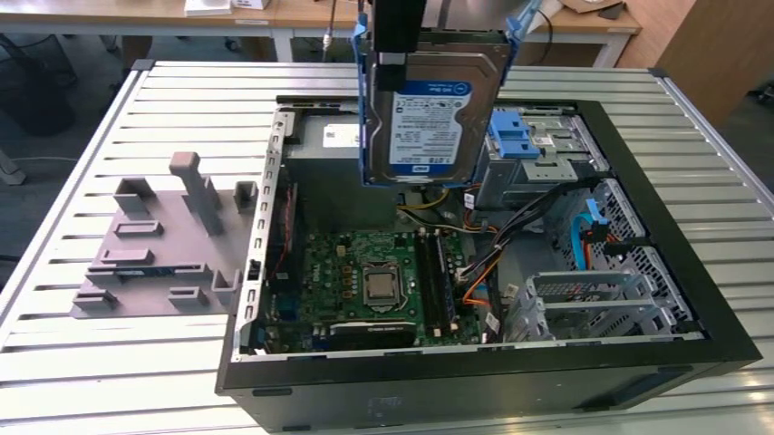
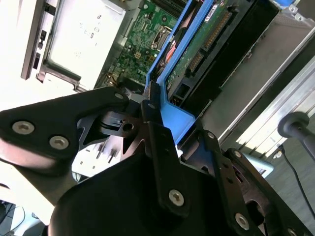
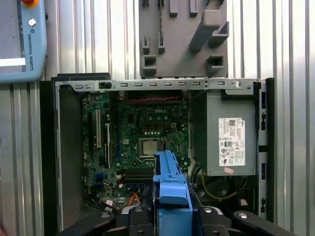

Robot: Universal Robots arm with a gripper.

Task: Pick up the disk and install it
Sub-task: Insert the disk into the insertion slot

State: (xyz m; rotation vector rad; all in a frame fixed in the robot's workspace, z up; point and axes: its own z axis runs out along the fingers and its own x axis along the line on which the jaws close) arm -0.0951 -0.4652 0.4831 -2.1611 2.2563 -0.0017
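A table [image 1: 72,381] of pale ribbed metal slats carries an open black computer case [image 1: 484,385] lying on its side, with a grey block of pegs and slots [image 1: 158,245] just beside it on the exterior view's left. Wooden desks [image 1: 145,14] and dark floor lie behind. A pale blue handheld controller [image 3: 22,39] rests on the slats near the case. Inside the case lie the green motherboard [image 1: 362,272], the grey power supply [image 3: 231,142] and a blue bracket [image 1: 514,136] on the drive cage. The disk [image 1: 430,118] hangs upright above the case, label facing the exterior camera. The gripper [image 2: 165,125] is clamped narrow on its blue carrier frame. The picture edge cuts off most of the gripper in the exterior view, and the disk hides the case's rear corner behind it. In both wrist views the disk shows edge-on, so its label cannot be made out.
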